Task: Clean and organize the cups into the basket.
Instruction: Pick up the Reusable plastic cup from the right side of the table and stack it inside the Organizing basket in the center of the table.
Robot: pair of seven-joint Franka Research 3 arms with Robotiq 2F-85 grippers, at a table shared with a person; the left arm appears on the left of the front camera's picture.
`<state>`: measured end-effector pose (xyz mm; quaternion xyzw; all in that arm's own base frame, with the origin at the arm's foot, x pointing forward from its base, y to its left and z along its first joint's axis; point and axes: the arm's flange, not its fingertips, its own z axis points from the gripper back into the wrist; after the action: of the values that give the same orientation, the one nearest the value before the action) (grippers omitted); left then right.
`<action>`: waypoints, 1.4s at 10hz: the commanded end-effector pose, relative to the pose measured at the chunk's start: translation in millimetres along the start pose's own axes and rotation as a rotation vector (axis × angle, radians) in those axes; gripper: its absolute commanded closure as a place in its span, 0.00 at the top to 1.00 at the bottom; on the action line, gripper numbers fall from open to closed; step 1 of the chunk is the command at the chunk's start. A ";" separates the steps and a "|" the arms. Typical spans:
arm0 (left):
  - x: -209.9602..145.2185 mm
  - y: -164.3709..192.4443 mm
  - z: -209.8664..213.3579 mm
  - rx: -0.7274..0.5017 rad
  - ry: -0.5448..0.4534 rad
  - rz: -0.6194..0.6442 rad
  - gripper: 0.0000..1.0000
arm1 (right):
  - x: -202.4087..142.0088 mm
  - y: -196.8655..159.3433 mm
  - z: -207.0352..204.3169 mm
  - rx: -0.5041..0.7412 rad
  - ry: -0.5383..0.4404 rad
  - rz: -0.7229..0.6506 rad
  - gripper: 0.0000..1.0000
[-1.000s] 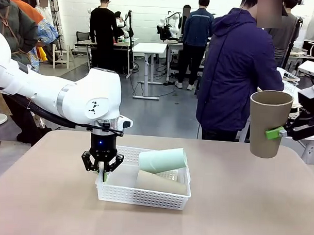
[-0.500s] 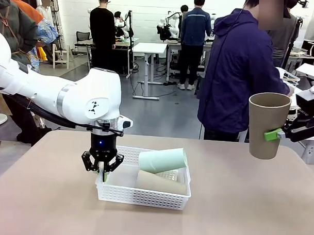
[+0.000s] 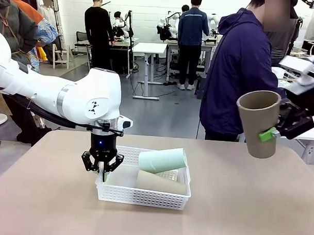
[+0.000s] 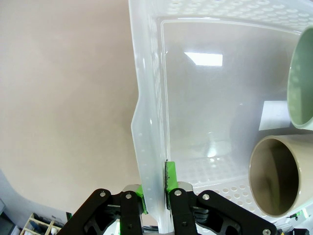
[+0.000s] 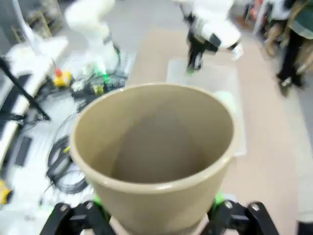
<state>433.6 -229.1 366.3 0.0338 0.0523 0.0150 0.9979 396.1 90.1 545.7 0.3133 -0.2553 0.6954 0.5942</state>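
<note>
My left gripper (image 3: 104, 173) is pinched tight on the left end wall of the basket (image 3: 144, 195), which sits on the table (image 3: 236, 203). Inside, a mint cup (image 3: 162, 160) lies on its side, leaning on a tan cup (image 3: 160, 182). My right gripper (image 3: 263, 134) squeezes the third cup (image 3: 258, 122), also tan, holding it mouth-up and slightly tilted in the air over the table's right side.

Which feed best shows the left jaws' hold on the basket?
Left wrist view: close up, the left gripper pinches the basket wall between its green pads. Front view shows it at the basket's left end, the pinch too small. Right wrist view, past the tan cup, shows both far off and blurred.
</note>
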 end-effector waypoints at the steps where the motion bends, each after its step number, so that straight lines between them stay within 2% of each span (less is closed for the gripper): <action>1: 0.0 0.4 2.8 0.005 -0.009 -0.002 0.00 | 59.6 -40.2 -35.1 0.155 0.340 -0.064 0.85; 3: 0.0 0.4 2.8 0.005 -0.009 -0.002 0.00 | 98.8 -69.9 -88.8 0.239 0.530 -0.076 0.85; 5: 0.0 0.4 2.8 0.005 -0.009 -0.002 0.00 | 116.0 -96.5 -144.1 0.262 0.700 -0.087 0.85; 8: 0.0 0.4 2.8 0.005 -0.009 -0.002 0.00 | 116.2 -121.1 -198.5 0.290 0.776 -0.058 0.85; 10: 0.0 0.4 2.8 0.005 -0.009 -0.002 0.00 | 112.2 -132.3 -227.1 0.297 0.780 -0.027 0.85; 12: 0.0 0.4 2.8 0.005 -0.009 -0.002 0.00 | 107.3 -138.5 -247.6 0.246 0.765 0.003 0.85; 14: 0.0 0.4 2.8 0.005 -0.009 -0.002 0.00 | 98.4 -143.5 -262.9 0.131 0.817 -0.009 0.85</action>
<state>433.7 -229.0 366.3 0.0338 0.0523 0.0152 0.9979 494.9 368.3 447.2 0.0957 0.0557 0.7892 0.6040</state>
